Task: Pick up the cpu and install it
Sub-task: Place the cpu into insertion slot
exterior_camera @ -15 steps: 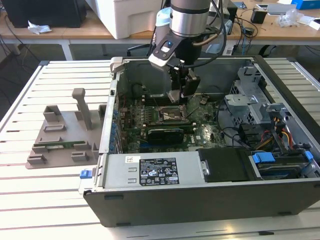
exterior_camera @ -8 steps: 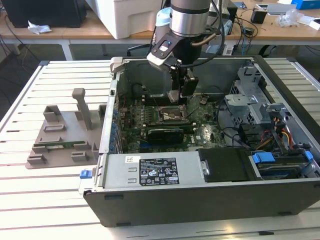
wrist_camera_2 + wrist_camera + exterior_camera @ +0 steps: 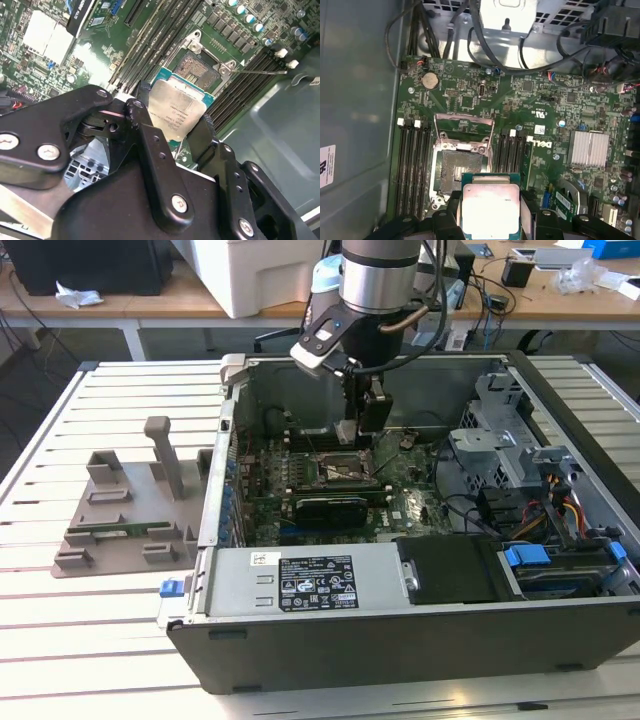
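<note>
**Exterior view.** We count one arm, one open computer case (image 3: 400,645) and one grey moulded tray (image 3: 120,510), all on a slatted desk (image 3: 90,650). The tray lies at the exterior view's left, beside the case. The claw (image 3: 358,425) hangs inside the case, above the motherboard. What it carries is hard to make out here. One long black expansion card (image 3: 330,505) lies near the claw.

**Second wrist view.** One cpu (image 3: 179,110) is clamped between the claw's two black fingers (image 3: 142,130), silver top facing us. The linkage hides its near edge. One bare socket (image 3: 197,67) lies just beyond it.

**First wrist view.** The cpu is held over the socket's (image 3: 460,170) near edge, not seated in it. The fingers cover its two sides. The socket's load frame (image 3: 464,122) stands open. Two banks of memory slots (image 3: 415,165) flank the socket. One coin cell (image 3: 429,78) and one finned heat sink (image 3: 590,148) lie farther off.
</note>
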